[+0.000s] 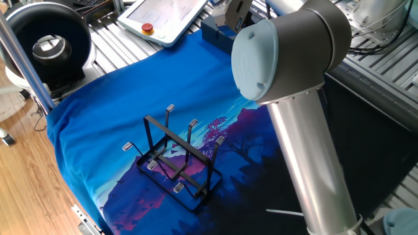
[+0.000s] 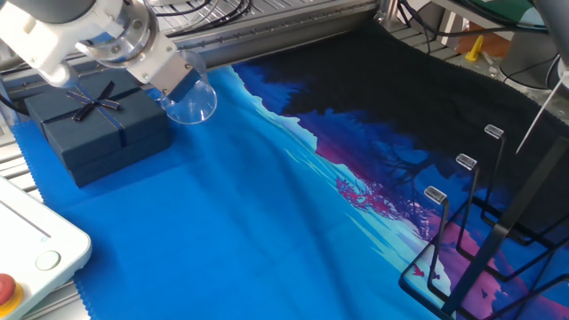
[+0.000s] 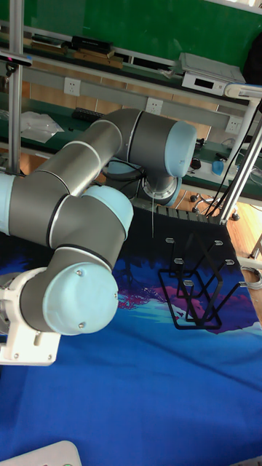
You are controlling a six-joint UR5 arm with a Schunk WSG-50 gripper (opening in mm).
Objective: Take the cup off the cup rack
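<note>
We are seeing the gripper (image 2: 174,78) holding the cup (image 2: 192,96) up off the blue cloth (image 2: 222,231), at the far left of the scene, just beside a dark blue gift box (image 2: 93,124) with a ribbon. The jaws are closing on the cup's rim end; their tips are mostly hidden by the glass. The cup rack (image 1: 175,158) is standing empty, well apart, on the purple part of the cloth. A white control pendant (image 1: 163,16) is lying in front of the box.
</note>
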